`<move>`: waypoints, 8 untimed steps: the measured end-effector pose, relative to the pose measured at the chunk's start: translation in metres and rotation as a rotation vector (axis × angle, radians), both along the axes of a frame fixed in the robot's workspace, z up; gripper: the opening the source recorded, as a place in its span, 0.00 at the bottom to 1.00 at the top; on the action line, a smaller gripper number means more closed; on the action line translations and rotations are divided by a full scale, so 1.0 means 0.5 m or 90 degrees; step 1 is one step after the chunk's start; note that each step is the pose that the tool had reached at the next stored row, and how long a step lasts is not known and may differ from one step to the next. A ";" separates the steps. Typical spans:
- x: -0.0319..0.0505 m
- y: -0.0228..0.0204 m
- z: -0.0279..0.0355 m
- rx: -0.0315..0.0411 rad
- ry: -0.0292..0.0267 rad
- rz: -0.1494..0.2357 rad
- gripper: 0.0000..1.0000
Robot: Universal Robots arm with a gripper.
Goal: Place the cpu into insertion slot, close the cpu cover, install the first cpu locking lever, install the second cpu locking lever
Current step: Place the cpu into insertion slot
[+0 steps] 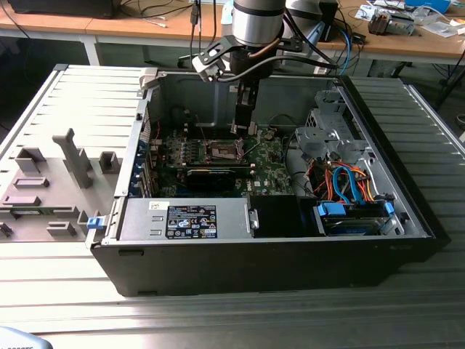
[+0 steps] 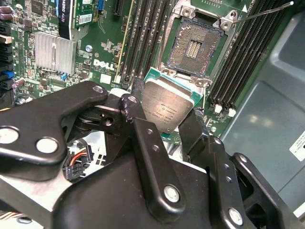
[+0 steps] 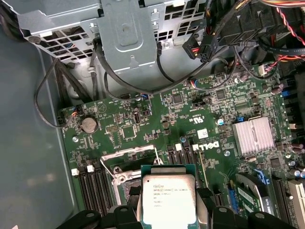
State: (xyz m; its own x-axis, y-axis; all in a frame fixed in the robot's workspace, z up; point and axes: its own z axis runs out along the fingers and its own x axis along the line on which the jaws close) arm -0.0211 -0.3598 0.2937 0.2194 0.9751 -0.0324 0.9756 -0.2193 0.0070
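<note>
One gripper point(image 2: 167, 125) on this rig. Its black jaws are closed to about a chip's width and clamp two opposite edges of the small flat square cpu point(image 2: 167, 107) with the grey-beige metal face. The edge hold makes sense to me: the face and underside are left free, so the chip can go down flat.

The cpu hangs in the air above the board, near the insertion slot point(image 2: 195, 45), the small square socket with a silvery rim and dark pin field on the green circuit board point(image 3: 200, 124). I judge it is not seated and not touching. The socket is bare and uncovered, so step one is in hand and none of the four steps is done. A thin silvery wire locking lever point(image 2: 267, 12) sticks up free beside the socket, unlatched I think, which keeps the opening clear. I can't pick out the cpu cover for sure.

Containers: the big black open-topped computer case point(image 1: 254, 269) sits on the ribbed metal table point(image 1: 218, 320). Inside it are the board, a grey perforated drive cage point(image 1: 327, 134), orange and blue cables point(image 1: 349, 185) and a grey labelled power supply box point(image 1: 189, 218). In the exterior view the arm reaches down into the case over the socket. A grey flat plate with upright grey blocks point(image 1: 80, 109) lies on the exterior view's left, outside the case.
</note>
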 end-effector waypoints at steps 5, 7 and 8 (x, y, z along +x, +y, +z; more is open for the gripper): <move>0.000 0.0000 0.000 0.0000 0.0000 -0.005 0.54; 0.000 0.0000 0.000 0.0000 0.0000 -0.007 0.54; 0.000 0.0000 0.000 0.0000 0.0000 -0.008 0.54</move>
